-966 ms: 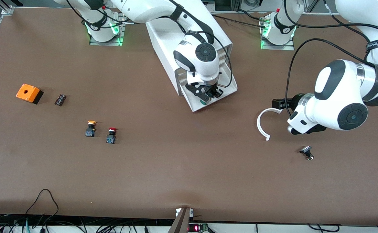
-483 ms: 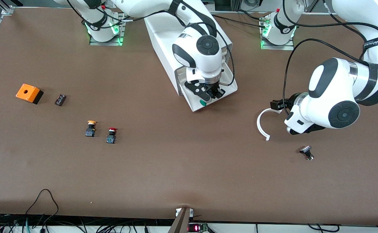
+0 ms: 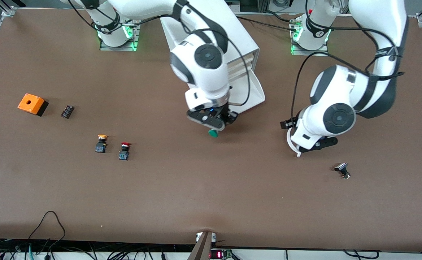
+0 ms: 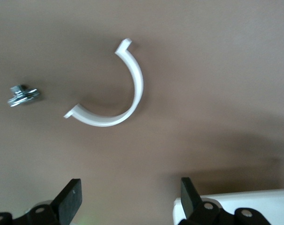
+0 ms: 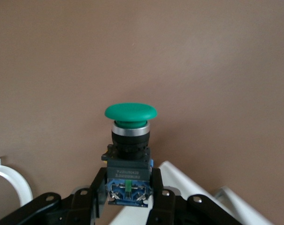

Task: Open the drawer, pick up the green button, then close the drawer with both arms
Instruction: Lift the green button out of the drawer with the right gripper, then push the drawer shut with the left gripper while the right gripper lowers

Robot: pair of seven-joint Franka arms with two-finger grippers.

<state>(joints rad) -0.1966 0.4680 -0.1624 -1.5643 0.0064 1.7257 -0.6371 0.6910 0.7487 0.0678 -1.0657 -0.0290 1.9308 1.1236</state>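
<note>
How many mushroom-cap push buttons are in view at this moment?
3. The green button is held in the right end effector; the yellow button and red button stand side by side toward the right arm's end.

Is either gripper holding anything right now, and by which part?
The right gripper holds the green-capped button by its black-and-blue block body, cap pointing away. The left gripper is open over the white curved piece, holding nothing.

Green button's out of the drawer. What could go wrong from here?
1. The right end effector pinches only the green button's block base, with the cap sticking out; it may twist or slip while carried.
2. The drawer is open; the left end effector, open above the white curved piece, may hit the right arm when reaching to close it.
</note>
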